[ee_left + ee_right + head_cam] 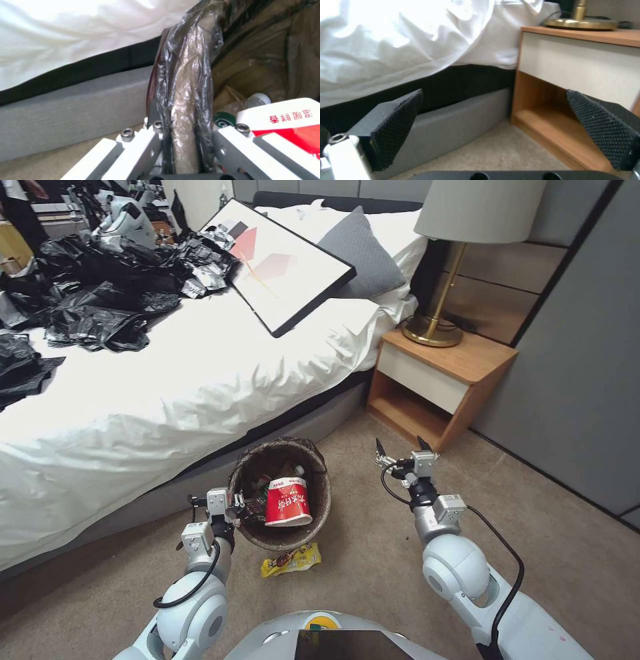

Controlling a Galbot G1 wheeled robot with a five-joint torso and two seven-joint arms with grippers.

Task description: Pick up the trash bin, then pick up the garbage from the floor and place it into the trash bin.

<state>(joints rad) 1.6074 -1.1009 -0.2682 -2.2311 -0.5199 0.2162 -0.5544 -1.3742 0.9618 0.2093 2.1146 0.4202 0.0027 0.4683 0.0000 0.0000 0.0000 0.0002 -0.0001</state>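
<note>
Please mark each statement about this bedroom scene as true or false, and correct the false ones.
1. The left end effector grips the rim of the round trash bin with dark bag liner. True.
2. The right end effector holds a wrapper. False: it is open and empty, in the air before the wooden nightstand.
3. A red-and-white paper cup lies inside the bin. True.
4. The yellow snack wrapper is in the bin. False: it lies on the carpet beside the bin.
</note>
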